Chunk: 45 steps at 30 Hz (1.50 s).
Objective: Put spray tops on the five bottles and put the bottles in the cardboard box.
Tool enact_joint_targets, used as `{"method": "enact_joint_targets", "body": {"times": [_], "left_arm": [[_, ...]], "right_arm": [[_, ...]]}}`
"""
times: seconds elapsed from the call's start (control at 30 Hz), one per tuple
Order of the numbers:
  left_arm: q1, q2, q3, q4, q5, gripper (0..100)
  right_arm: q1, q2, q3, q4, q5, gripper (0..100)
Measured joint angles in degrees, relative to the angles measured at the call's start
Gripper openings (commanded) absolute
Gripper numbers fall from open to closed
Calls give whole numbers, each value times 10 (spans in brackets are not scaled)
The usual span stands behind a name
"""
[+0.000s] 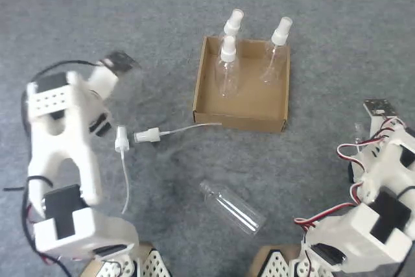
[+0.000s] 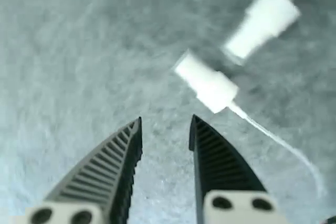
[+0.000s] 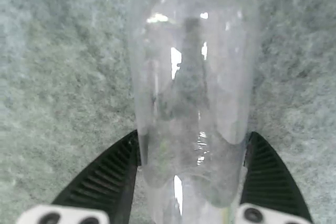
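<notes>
Left claw (image 2: 166,118) open above spray top (image 2: 207,83), tabletop (image 1: 337,43) 9 o'clock: looks light, rigid, floppy tube, pinch collar | right claw (image 3: 193,132) clamps clear bottle (image 3: 191,66): probably thin, slippery, squeeze mid-body gently.

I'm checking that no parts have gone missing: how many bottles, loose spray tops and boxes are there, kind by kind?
Clear plastic bottles with white spray tops fitted: 3
Clear plastic bottles with no top showing: 2, a lying bottle and a held bottle in the right tool
Loose white spray tops with thin tubes: 2
Brown cardboard box: 1
Total: 8
</notes>
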Motion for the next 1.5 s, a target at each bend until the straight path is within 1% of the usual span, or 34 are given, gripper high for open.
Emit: {"method": "enact_joint_targets", "body": {"times": [0.07, 0.17, 0.3, 0.43, 0.53, 0.63, 0.73, 0.83, 0.97, 1.1, 1.23, 1.43, 1.5], "left_arm": [[-18, 0, -11, 2, 55, 130], [-37, 0, -18, -4, 103, 131], [-56, 0, -18, -6, 113, 131], [-54, 0, -18, -6, 121, 131], [-33, 0, -18, -6, 176, 135], [4, 3, -18, -10, 237, 164], [40, 14, -12, -54, 311, 170], [66, 30, 7, -105, 359, 170], [63, 74, 40, -156, 369, 170], [44, 82, 46, -164, 371, 170], [47, 85, 55, -164, 369, 170], [46, 86, 113, -193, 369, 169], [46, 86, 125, -195, 363, 148]], "right_arm": [[0, 0, 0, 0, 0, 249], [0, 0, 0, 0, 0, 249], [0, 0, 0, 0, 0, 250], [0, 0, 0, 0, 0, 250], [0, 0, 0, -4, 0, 250], [-1, 0, 0, -18, -1, 250], [-9, 0, 0, -23, -1, 250], [-11, 0, 0, -26, -2, 250], [-11, 0, 0, -33, -2, 250], [-12, 0, 0, -39, -2, 250], [-12, 0, 0, -39, -2, 250], [-12, 0, 0, -39, -2, 250], [-12, 0, 0, -39, -2, 250]]}}
